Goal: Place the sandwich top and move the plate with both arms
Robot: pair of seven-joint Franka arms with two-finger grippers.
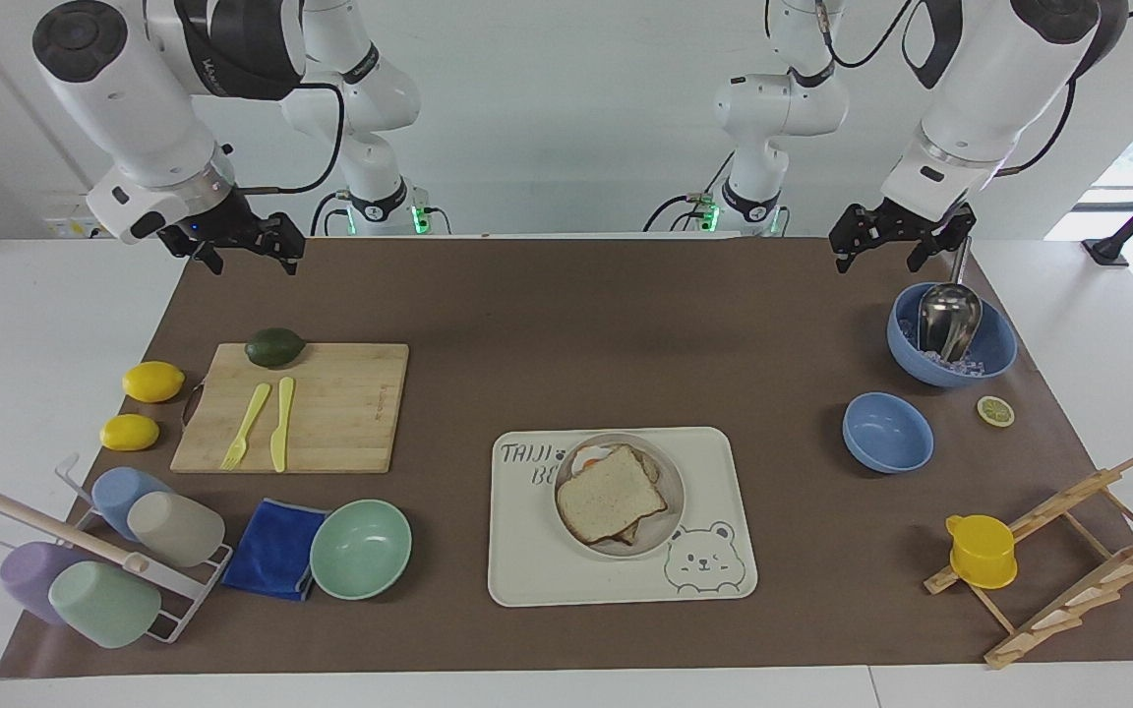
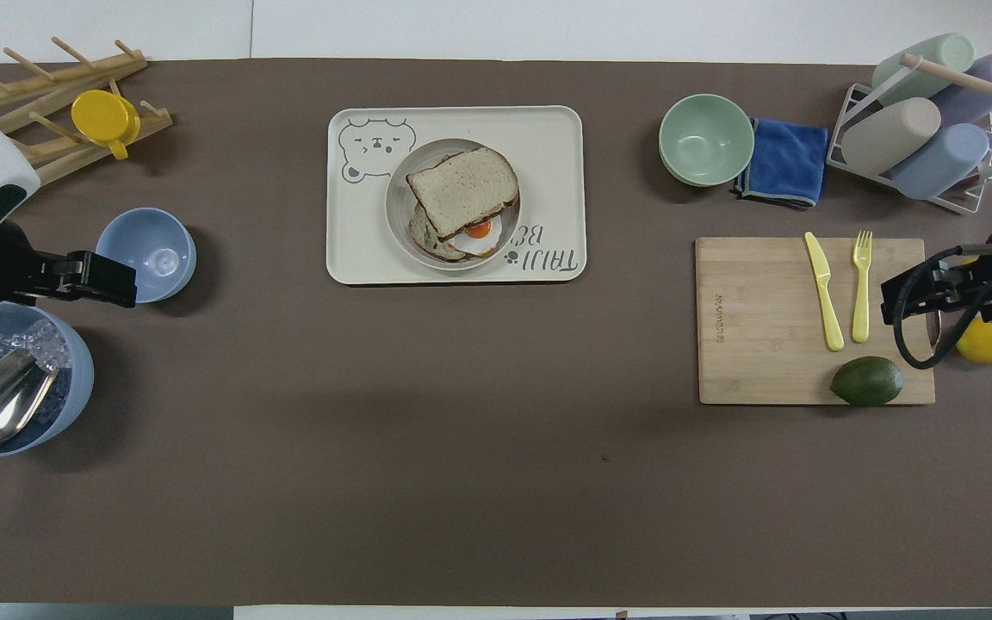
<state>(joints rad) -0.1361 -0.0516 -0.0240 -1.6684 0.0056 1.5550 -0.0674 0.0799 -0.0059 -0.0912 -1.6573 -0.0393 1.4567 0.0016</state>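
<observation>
Brown matting covers the bench (image 1: pixel 566 324). Facing view: the sandwich top (image 1: pixel 610 493) already lies on the egg toast on the plate (image 1: pixel 670 531), low centre on the bear tray (image 1: pixel 724 580). Left tool (image 1: pixel 893 243) upper right, right tool (image 1: pixel 250 246) upper left, both empty with fingers spread, the plate roughly midway between the 2.

Overhead view: plate (image 2: pixel 399 215) upper centre, left tool (image 2: pixel 114 279) at the left edge, right tool (image 2: pixel 914 294) at the right edge; neither is clearly closer.

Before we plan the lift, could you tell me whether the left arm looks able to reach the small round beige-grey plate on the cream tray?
Probably yes: the left tool hangs open, and bare brown mat lies between it and the small round beige-grey plate.
</observation>
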